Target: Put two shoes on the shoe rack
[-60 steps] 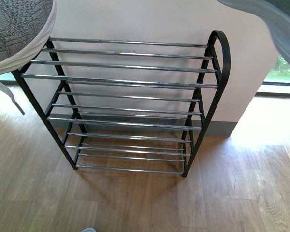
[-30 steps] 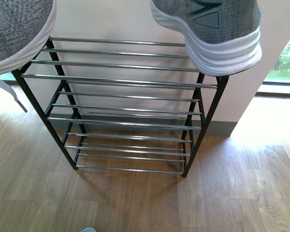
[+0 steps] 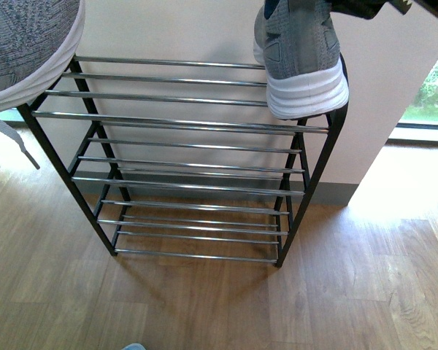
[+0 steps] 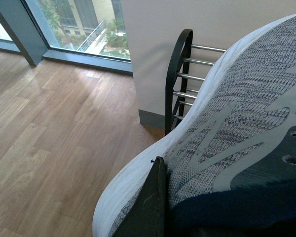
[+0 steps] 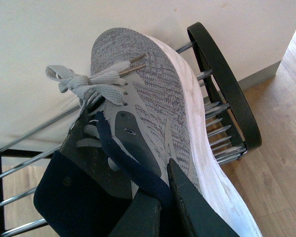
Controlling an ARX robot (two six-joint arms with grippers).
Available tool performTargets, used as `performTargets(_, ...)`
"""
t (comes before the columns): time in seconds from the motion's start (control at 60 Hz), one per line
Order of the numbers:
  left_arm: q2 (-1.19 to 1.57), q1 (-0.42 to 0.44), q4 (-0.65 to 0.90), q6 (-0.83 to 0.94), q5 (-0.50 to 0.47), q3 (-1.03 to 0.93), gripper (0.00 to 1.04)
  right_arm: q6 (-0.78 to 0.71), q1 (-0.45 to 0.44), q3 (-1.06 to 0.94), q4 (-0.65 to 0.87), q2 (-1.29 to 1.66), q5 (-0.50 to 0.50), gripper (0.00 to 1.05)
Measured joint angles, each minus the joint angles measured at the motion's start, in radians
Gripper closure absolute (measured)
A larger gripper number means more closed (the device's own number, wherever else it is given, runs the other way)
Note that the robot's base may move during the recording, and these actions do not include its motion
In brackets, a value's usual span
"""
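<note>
The shoe rack (image 3: 197, 124) stands against the wall, black frame with chrome rods. The right shoe (image 3: 299, 55), grey knit with a thick white sole, hangs heel toward me over the right end of the top tier. My right gripper (image 5: 160, 197) is shut on its navy collar, and the rack's arched end (image 5: 227, 94) shows beside its sole. The left shoe (image 3: 25, 44) fills the front view's upper left corner, held above the rack's left end, one lace (image 3: 14, 146) dangling. My left gripper (image 4: 160, 197) is shut on its side near the collar; one dark finger (image 4: 150, 207) shows.
Wooden floor (image 3: 204, 306) spreads in front of the rack. A beige wall (image 3: 204, 29) with a grey skirting board is behind it. A bright window (image 3: 431, 95) lies at the right, and floor-level glazing (image 4: 74, 24) shows in the left wrist view.
The right shoe came in from the upper right, swung round from side-on to heel toward me, and now hangs over the top tier's right end. The left shoe has stayed put.
</note>
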Motion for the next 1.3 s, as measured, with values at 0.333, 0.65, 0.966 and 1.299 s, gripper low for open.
performTargets(0.333, 0.0, 0.0, 0.0, 0.0, 0.0, 0.0, 1.03, 0.021, -0.016, 0.079, -0.034, 0.124, 0.032, 1.03)
performTargets(0.65, 0.0, 0.0, 0.0, 0.0, 0.0, 0.0, 1.03, 0.037, -0.043, 0.135, -0.001, 0.194, 0.067, 1.03)
performTargets(0.966, 0.0, 0.0, 0.0, 0.0, 0.0, 0.0, 1.03, 0.014, -0.052, 0.134, 0.108, 0.241, 0.017, 0.98)
performTargets(1.299, 0.0, 0.0, 0.0, 0.0, 0.0, 0.0, 1.03, -0.06, -0.058, 0.047, 0.217, 0.167, -0.051, 0.37)
